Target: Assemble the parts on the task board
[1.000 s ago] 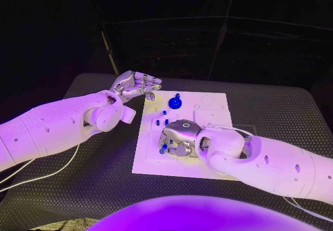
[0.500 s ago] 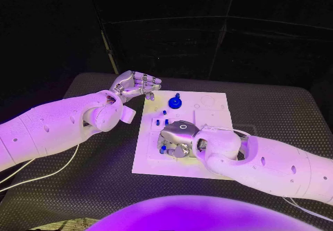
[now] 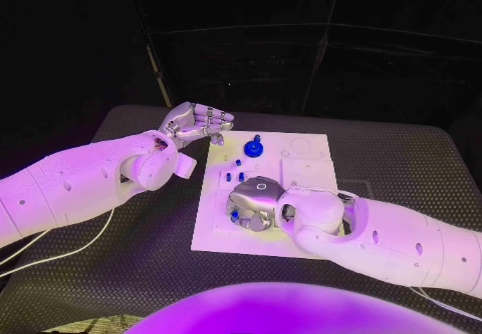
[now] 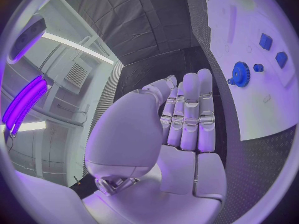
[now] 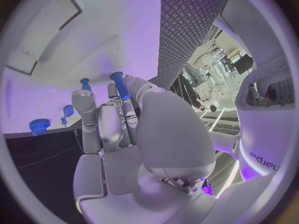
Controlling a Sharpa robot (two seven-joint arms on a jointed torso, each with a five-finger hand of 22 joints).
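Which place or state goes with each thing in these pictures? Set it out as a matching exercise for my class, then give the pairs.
Things:
1. left robot hand
2. right robot hand
3. blue gear
4. task board

Places or states:
A. pinches a blue peg
B. the white plate in the middle of the table
C. stands on the board's far part
D. raised beside the board's far left corner, fingers curled, holding nothing

Pairs: 1-D, 2-A, 3-C, 4-B. The blue peg shows between the fingers in the right wrist view.

right hand (image 3: 256, 202) lies over the task board (image 3: 301, 163); left hand (image 3: 198, 122) hovers beside it.
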